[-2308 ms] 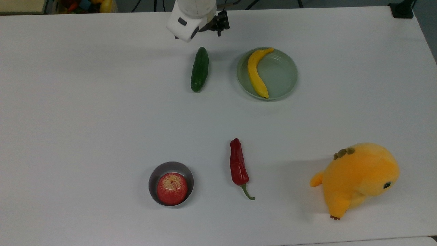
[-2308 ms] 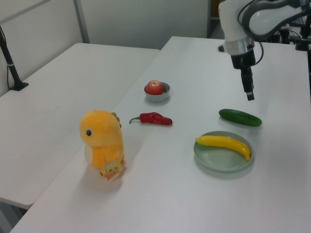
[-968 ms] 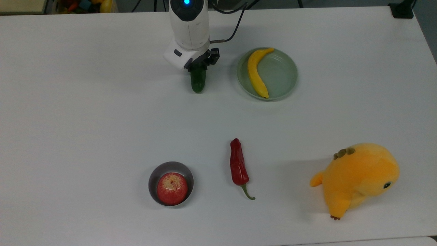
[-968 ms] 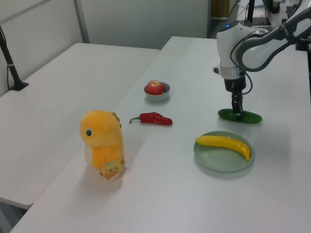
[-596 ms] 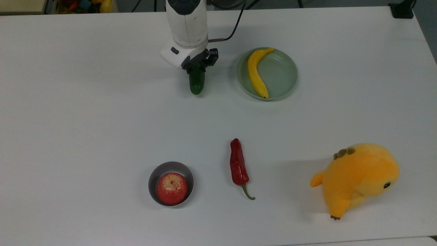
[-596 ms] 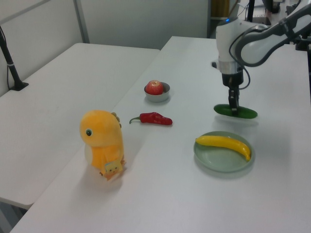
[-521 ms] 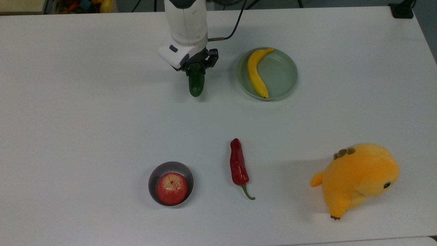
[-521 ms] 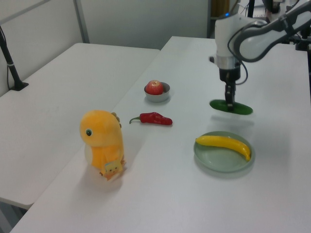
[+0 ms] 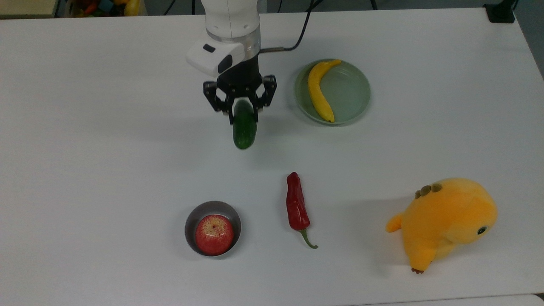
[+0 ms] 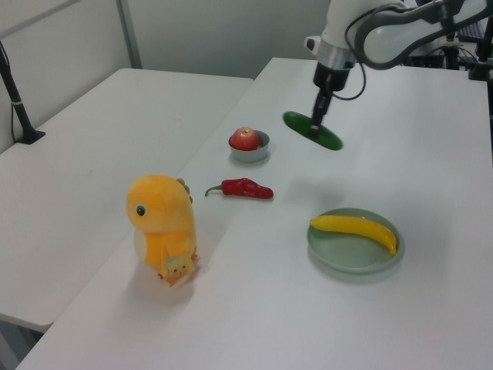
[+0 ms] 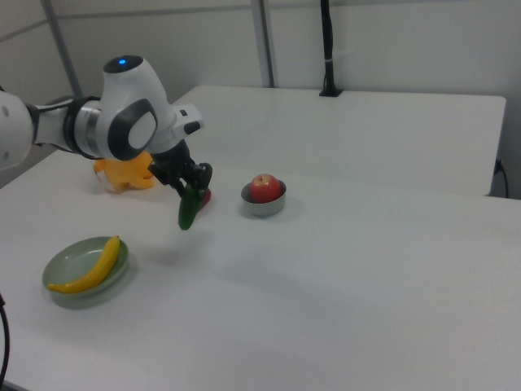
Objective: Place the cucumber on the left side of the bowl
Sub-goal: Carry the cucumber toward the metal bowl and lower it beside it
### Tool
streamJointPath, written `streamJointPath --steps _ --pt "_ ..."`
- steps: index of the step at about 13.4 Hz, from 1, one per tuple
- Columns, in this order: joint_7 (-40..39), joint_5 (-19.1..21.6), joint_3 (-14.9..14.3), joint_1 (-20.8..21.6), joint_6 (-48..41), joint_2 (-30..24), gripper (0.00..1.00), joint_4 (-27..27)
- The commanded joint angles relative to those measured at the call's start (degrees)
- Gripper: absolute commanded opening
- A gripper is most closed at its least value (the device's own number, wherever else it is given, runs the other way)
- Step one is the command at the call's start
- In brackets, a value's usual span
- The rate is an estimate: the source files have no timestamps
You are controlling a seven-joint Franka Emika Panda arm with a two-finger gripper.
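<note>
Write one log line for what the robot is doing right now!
tool: shut on cucumber | cucumber: lifted off table | bowl: holds apple | placement: not yet done

1. The black two-finger gripper (image 9: 244,111) clamps the dark green, smooth cucumber (image 9: 244,127).
2. Toward the top view's right of it, a pale green plate (image 9: 352,91) holds a yellow banana (image 9: 318,91).
3. Below it sits the small grey bowl (image 9: 193,219) with a red apple (image 9: 214,234).

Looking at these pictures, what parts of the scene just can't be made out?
- Top view: the upper end of the cucumber is hidden behind the gripper.
- Right view: the red chili pepper is mostly hidden behind the gripper and cucumber; the plush toy sits mostly behind the arm.
- All views: the apple hides the floor of the bowl.
</note>
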Motion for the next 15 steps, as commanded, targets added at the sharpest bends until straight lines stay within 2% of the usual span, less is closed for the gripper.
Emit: streamJointPath --steps 1,6,10,15 --pt "0.61 0.01 0.21 0.23 14.17 9.01 0.09 4.92" --pt "0.52 -0.61 0.21 1.98 27.38 17.80 0.09 9.39" --pt "0.52 -0.79 0.12 2.33 30.30 22.56 0.09 13.27" --pt "0.61 -4.47 0.12 2.33 33.56 25.64 0.10 14.58"
